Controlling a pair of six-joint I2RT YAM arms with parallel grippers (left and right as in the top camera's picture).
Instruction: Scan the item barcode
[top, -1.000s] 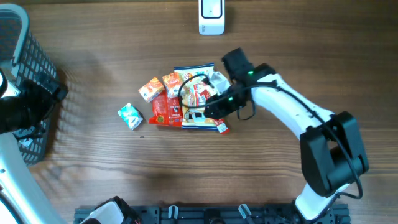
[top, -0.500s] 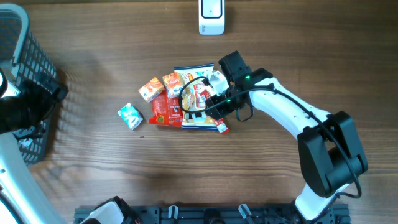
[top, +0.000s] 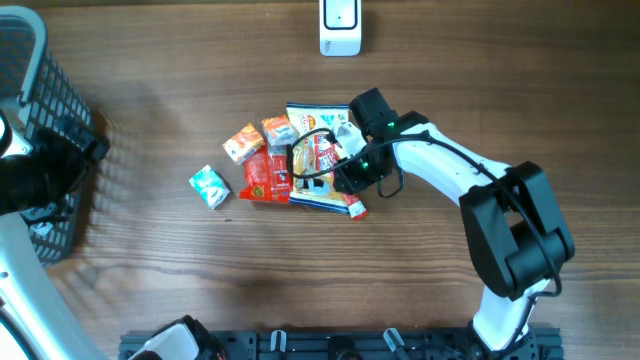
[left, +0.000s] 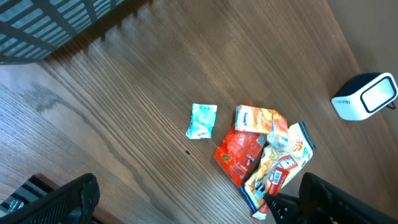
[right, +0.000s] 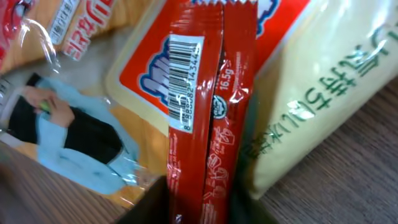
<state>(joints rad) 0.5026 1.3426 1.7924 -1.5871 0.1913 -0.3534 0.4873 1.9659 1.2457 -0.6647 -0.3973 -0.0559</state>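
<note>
From above, our right hand (top: 345, 180) has pushed deeper into the snack pile in the middle of the bench (top: 300, 285) than it was a second ago. The big crisp bag (top: 318, 150) has swung more upright under that push. The red stick packet (top: 353, 206) pokes out at the near edge of the pile, right by the hand. The scanner (top: 340, 27) stands at the far edge, well apart from the pile, so nothing is in front of it yet. A teal packet (top: 210, 187) lies alone to one side.

From the left wrist, our left hand (left: 199, 186) hangs above the bench with its fingers wide apart and holds nothing. The pile and the scanner (left: 367, 96) lie beyond it.

From the right wrist, the red stick packet (right: 202, 106) fills the middle of the view, with its barcode (right: 185, 84) facing us. Its lower end runs between the dark fingers (right: 146, 202), which sit close on either side. They have been drawing together, but we cannot tell whether they have clamped on it yet.

We judge that the pick is under way. The lift and the turn of the barcode toward the scanner are still to come.
</note>
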